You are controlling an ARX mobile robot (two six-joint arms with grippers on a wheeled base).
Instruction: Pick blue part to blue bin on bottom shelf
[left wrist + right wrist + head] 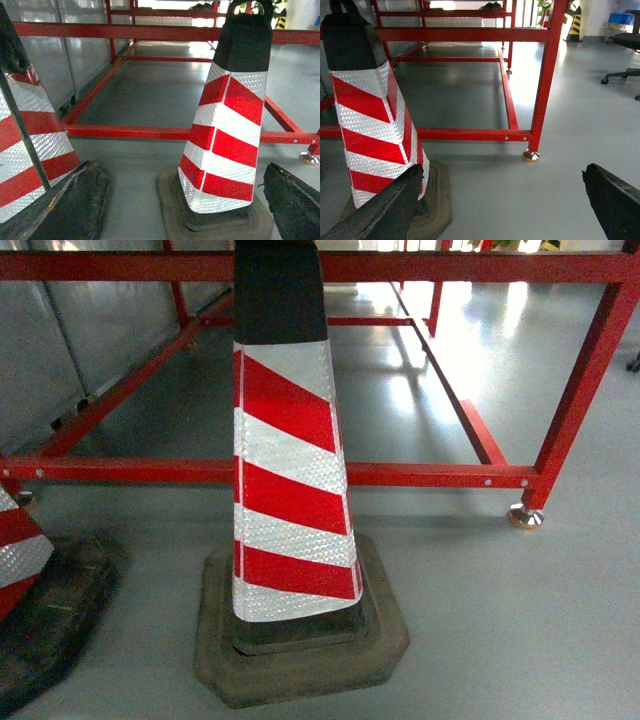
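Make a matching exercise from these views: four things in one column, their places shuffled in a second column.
Things
1. red-and-white striped traffic cone with black top
2. red steel frame rail
3. round metal frame foot
4. black wheeled office chair base

Places
A. under the frame's corner post
B. far right of the right wrist view, away from the frame
C. centre of the head view, nearest the camera
D. horizontal, passing behind the cone

Pairs: 1-C, 2-D, 3-A, 4-B

Open left claw [182, 200] frames a striped cone [225, 135] before a red frame [125, 131].
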